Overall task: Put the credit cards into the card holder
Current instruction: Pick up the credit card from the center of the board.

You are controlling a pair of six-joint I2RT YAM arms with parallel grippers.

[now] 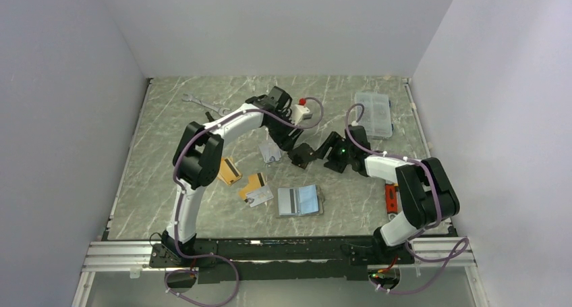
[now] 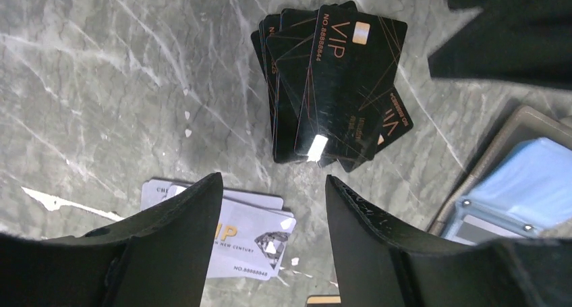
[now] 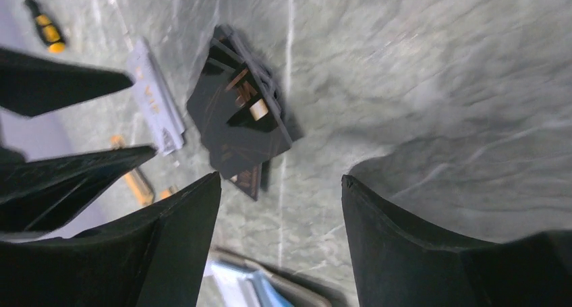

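Status: pick-up stage, no card in hand. Left gripper (image 2: 273, 185) hangs over the table (image 2: 101, 84) w/ fingers apart and nothing between them. Right gripper (image 3: 280, 182) is likewise spread and empty. Both point at a fanned stack of black VIP cards (image 2: 334, 84), lying flat between the two arms, near the centre.

Other credit cards are loose on the table:
- Silver-grey cards (image 2: 256, 239) sit just left of the black stack.
- Gold-orange cards (image 1: 229, 171) lie further to the near left.

Card holder (image 1: 299, 200) lies open near the middle, on the near side of the stack, pale blue sleeves facing up. A silver-grey card can be made out in it.

Assessment: the step in hand appears to be selecting a card from the black stack. Next move calls for one gripper to come down on an exposed edge of the top card – it is thin and flat, so prob. needs tilting or sliding to get a finger under. The grippers are close together, so the other arm should keep clear – collision risk.
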